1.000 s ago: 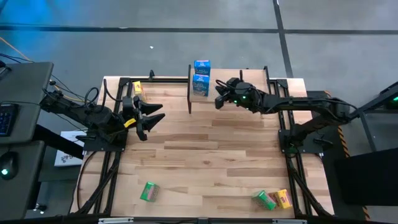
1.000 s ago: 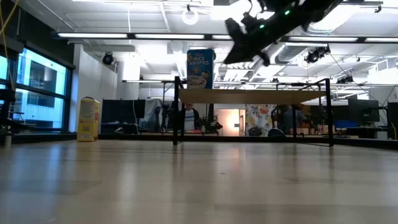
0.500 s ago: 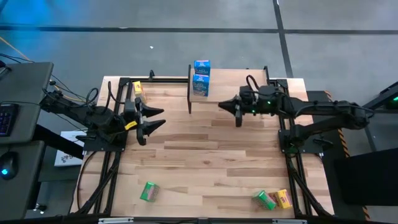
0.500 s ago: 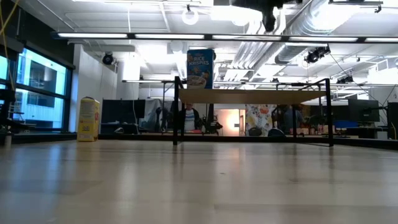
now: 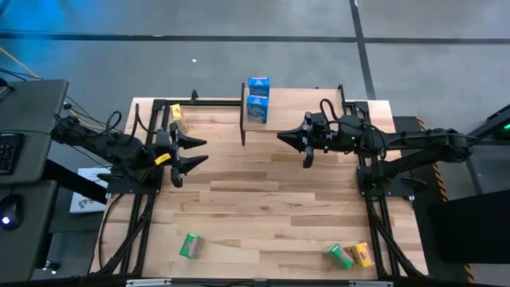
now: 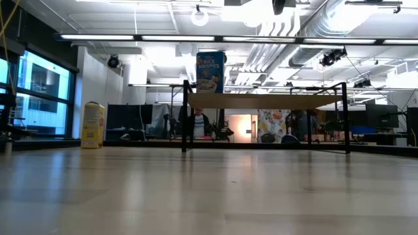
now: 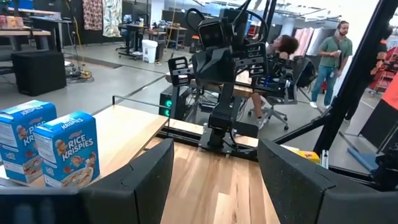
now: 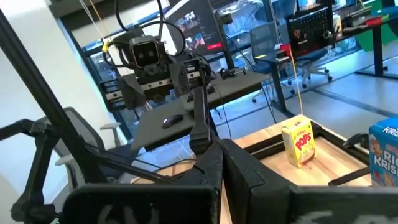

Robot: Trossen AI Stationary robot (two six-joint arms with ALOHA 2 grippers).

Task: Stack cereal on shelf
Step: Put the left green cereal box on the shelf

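Two blue cereal boxes [image 5: 257, 108] stand upright on the left end of the shelf [image 5: 303, 104]; they also show in the left wrist view [image 7: 65, 149]. A yellow box [image 5: 176, 112] stands on the table at the far left. A green box [image 5: 191, 245] lies near the front left. Another green box [image 5: 338, 256] and a yellow box [image 5: 362, 254] lie at the front right. My right gripper [image 5: 280, 137] is shut and empty, just in front of the shelf, pointing toward the table's left. My left gripper [image 5: 190, 151] is open and empty at the left.
Black frame rails [image 5: 366, 183] run along both sides of the table. Bare planks [image 5: 263, 199] lie between the arms and the front boxes. The shelf board [image 6: 264, 101] stands on thin black legs. People show in the room beyond.
My right gripper has drawn back from the blue boxes at the shelf's left end, toward the table's near edge, and has risen almost out of the low view. Its fingers have stayed together. The boxes have stayed in place.
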